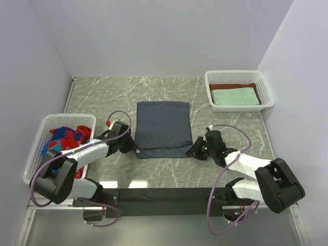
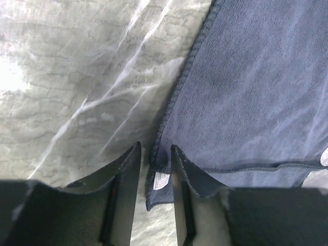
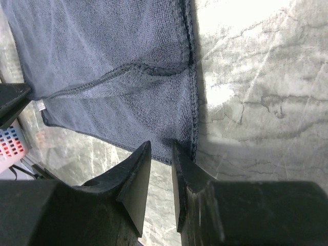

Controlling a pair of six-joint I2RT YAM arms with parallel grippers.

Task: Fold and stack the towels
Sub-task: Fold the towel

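Reached the near corners of the folded slate-blue towel (image 1: 163, 125), lying mid-worktop (image 1: 128, 92), with left jaws and right jaws part open; risked pinching one layer only and spilling the fold open on lifting.

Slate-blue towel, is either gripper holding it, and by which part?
Neither holds the slate-blue towel yet: left gripper is closing at the near-left corner, right gripper is part open at the near-right corner.

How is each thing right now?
Dark slate-blue towel, folded, lying flat.
Pale mint-green towel, folded, in right white mesh basket.
Rust-brown towel, folded, under mint one.
Red-and-blue patterned towels, crumpled, in left white mesh basket.
Left hand, almost shut.
Right hand, almost shut.
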